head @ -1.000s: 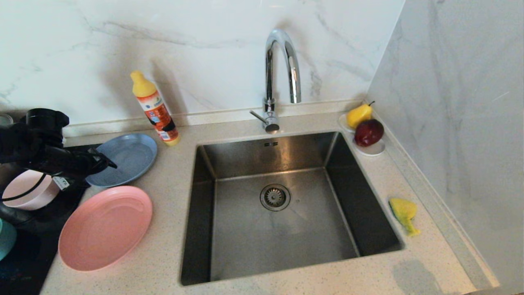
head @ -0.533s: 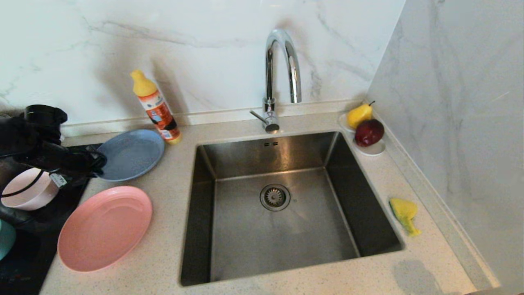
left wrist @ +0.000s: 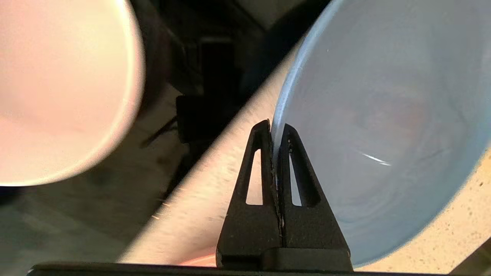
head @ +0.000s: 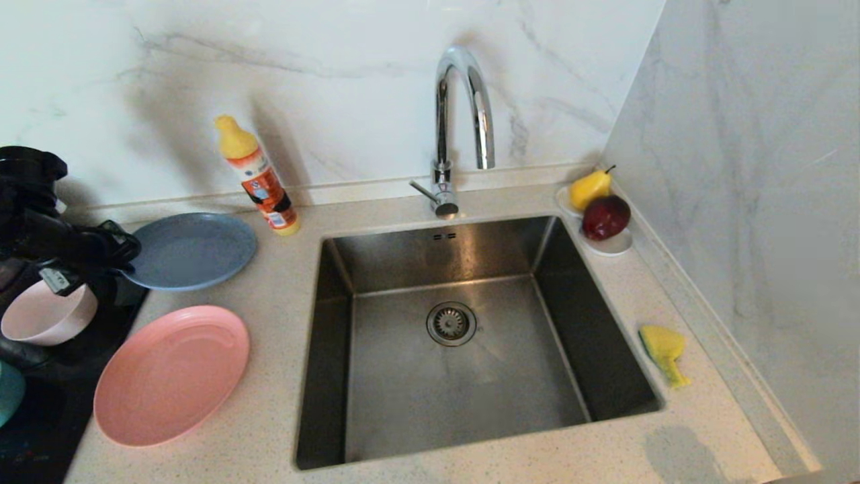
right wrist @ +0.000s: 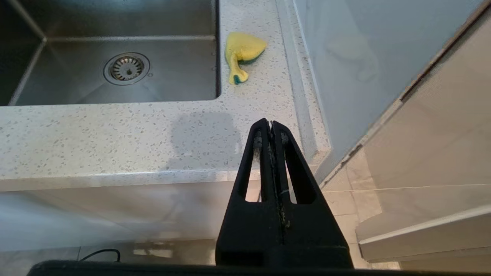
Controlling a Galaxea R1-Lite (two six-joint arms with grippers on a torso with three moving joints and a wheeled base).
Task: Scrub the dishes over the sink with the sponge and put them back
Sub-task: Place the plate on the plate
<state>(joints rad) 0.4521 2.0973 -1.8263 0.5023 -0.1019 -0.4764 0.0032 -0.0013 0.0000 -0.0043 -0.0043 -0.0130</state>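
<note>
Pinching the rim of the grey-blue plate (left wrist: 383,115) on the desk (head: 282,403) left of the sink (head: 457,363), the left gripper (left wrist: 275,132) grips a stiff, light, probably slippery dish, while the right gripper (right wrist: 271,128) hangs clenched and empty.

You see only a sliver of the teal bowl (head: 9,398) (frame edge cuts it); the left arm (head: 47,235) covers part of the pink bowl (head: 41,317).
</note>
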